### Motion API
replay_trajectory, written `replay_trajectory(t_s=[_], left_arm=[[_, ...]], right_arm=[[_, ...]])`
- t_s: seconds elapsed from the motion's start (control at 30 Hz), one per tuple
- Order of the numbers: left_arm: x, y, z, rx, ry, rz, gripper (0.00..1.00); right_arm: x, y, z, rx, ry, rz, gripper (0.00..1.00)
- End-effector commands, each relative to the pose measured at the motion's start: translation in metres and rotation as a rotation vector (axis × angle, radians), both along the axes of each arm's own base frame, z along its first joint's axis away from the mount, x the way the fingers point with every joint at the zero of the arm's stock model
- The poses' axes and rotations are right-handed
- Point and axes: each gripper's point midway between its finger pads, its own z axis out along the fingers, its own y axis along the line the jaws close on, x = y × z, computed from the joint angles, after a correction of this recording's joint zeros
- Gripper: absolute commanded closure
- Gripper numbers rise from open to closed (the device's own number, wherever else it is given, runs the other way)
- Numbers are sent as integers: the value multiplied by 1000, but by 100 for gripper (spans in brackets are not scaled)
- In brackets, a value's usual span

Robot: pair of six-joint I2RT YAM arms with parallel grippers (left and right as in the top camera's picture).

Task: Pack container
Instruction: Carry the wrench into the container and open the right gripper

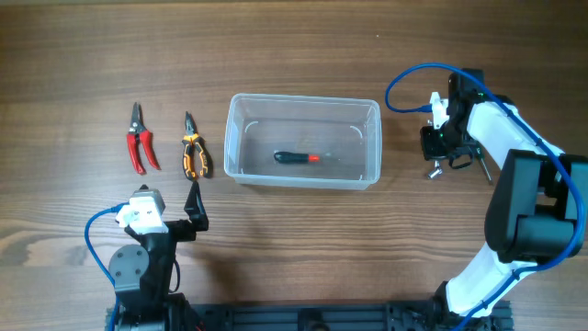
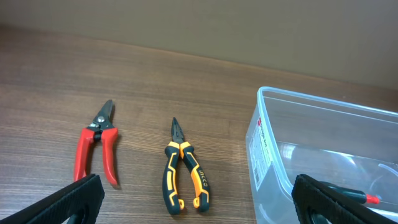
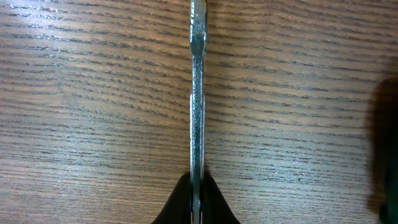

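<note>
Container [image 1: 303, 182] sat mid-table, screwdriver [image 1: 296, 157] already inside.
Risk: the thin wrench [image 3: 197, 93], pinched edge-on by the right gripper [image 1: 444, 147] at the container's 3 o'clock, could swivel or slip and clip the rim on the carry. The right arm reached in from the near edge, wrist pointing down. The left gripper [image 1: 195, 210] hung at 8 o'clock, jaws apart, facing the pliers [image 2: 183, 177] and red cutters [image 2: 96, 146].
</note>
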Motion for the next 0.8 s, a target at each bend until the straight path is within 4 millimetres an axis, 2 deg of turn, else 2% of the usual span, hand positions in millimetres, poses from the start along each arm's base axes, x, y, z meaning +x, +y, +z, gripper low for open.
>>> replay_trajectory(t_s=[0.0, 0.07, 0.13, 0.2, 0.23, 0.3, 0.4, 0.47, 0.53, 0.63, 0.7, 0.77], left_arm=[[0, -3, 0, -12, -6, -13, 0], [0, -3, 0, -12, -6, -14, 0], [0, -3, 0, -12, -6, -14, 0], [0, -3, 0, -12, -6, -13, 0], [0, -3, 0, -12, -6, -14, 0], [0, -3, 0, -12, -6, -13, 0], [0, -3, 0, -12, -6, -14, 0], [0, -3, 0, -12, -6, -14, 0], [0, -3, 0, -12, -6, -14, 0], [0, -3, 0, -12, -6, -14, 0], [0, -3, 0, -12, -6, -14, 0], [0, -3, 0, -12, -6, -14, 0]], right_arm=[[-8, 2, -6, 14, 36, -4, 96], [-3, 4, 3, 25, 30, -10, 96], [9, 3, 25, 27, 11, -9, 95], [23, 3, 56, 32, -33, -8, 96], [35, 9, 84, 64, -98, -1, 96], [51, 23, 127, 143, -207, 30, 96], [60, 58, 192, 264, -381, 162, 96], [57, 78, 224, 260, -465, 274, 96], [45, 109, 255, 248, -541, 419, 96], [22, 164, 276, 260, -590, 631, 96], [2, 210, 278, 271, -594, 823, 96], [-13, 243, 274, 272, -588, 979, 96]])
